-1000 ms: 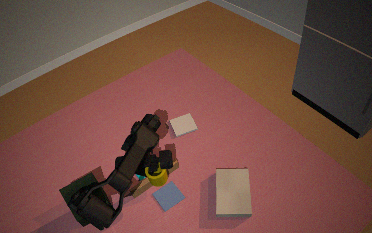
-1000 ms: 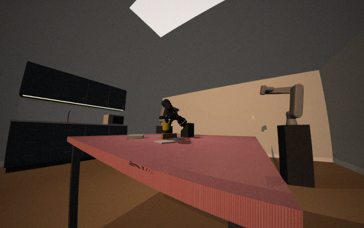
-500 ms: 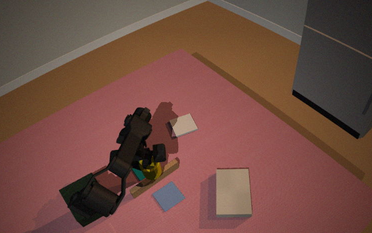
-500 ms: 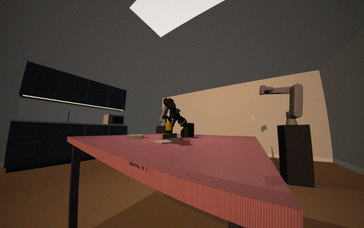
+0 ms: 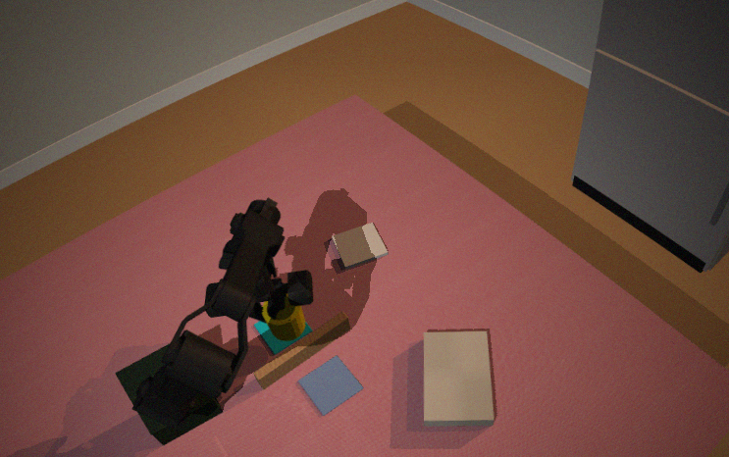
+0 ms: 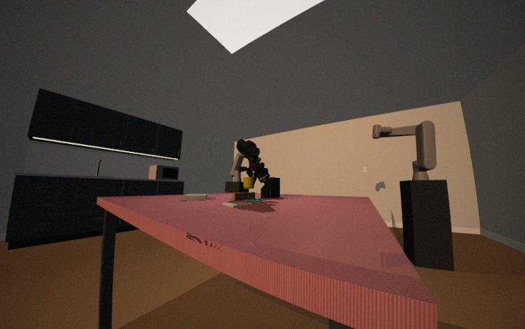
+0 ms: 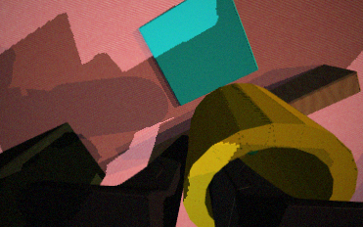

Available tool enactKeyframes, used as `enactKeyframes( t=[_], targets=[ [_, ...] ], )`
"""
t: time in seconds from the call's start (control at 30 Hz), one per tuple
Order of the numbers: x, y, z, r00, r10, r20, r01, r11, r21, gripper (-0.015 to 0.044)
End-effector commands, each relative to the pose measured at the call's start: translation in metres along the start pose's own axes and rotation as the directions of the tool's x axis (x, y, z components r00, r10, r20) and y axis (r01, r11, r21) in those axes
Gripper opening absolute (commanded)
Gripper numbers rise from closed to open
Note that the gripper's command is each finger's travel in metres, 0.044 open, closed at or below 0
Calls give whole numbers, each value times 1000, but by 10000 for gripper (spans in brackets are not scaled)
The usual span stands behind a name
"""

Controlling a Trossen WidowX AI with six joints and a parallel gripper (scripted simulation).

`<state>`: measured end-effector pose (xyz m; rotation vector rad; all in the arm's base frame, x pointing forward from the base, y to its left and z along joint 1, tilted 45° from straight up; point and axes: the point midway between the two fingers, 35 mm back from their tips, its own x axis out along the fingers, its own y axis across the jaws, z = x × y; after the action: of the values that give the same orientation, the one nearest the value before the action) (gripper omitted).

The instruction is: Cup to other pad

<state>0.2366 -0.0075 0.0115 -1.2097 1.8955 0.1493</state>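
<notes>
wooden bar [image 5: 302,352] | beige slab [image 5: 457,377] | small book [image 5: 359,244] | fridge [image 5: 675,130]

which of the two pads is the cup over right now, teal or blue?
The teal pad. The gripper holds the yellow cup above it, on the arm's side of the wooden bar; the blue pad lies uncovered beyond that bar.

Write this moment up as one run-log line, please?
gripper: shut on yellow cup | cup: held above teal pad | wooden bar: between teal and blue pad | release: not yet done

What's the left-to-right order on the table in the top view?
Robot base → yellow cup held over the teal pad → blue pad → small white box → large beige box.
</notes>
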Motion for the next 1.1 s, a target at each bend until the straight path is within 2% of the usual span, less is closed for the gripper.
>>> enactKeyframes(
  t=[0.0,0.67,1.07],
  targets=[
    [-2,4,9,1000,-2,8,2,1000,6,0],
    [-4,28,46,1000,-1,10,1,1000,7,0],
    [10,28,47,1000,-1,10,1,1000,7,0]
  ],
)
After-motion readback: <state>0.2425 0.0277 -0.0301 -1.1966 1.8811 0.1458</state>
